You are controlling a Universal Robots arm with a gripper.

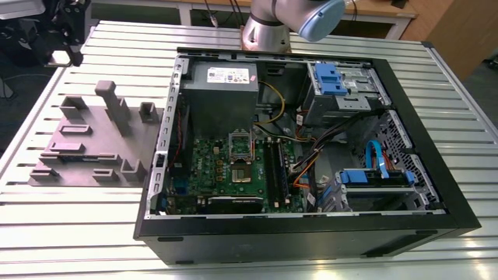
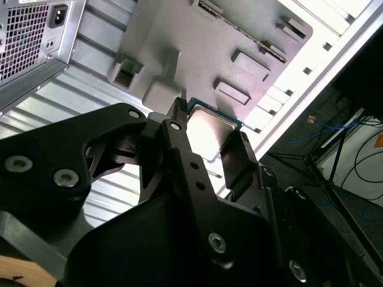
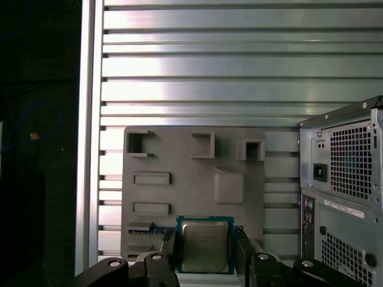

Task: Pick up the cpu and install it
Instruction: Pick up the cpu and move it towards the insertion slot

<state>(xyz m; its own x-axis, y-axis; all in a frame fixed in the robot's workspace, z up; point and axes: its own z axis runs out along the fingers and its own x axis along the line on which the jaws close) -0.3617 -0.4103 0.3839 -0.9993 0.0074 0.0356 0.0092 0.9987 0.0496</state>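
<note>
1. Standing by the bench, I saw the gripper clamped on the cpu, its black fingers pressed against two opposite edges of the chip.
2. The cpu's silvery metal top faced the camera in the first wrist view, with its thin green edge showing round it.
3. In the second wrist view the chip sat tilted between the same fingers, at the tip of the gripper.
4. The chip seemed to hang clear above the grey holder tray, though I could not be sure of the gap.
5. That tray lay flat on the slatted metal table, just beside the open computer case, on the exterior view's left.
6. Inside the case lay the green motherboard, with its socket near the middle of the board.
7. The socket was well apart from the held cpu, which was out over the tray side of the table.
8. The robot arm rose from the table behind the case.
</note>
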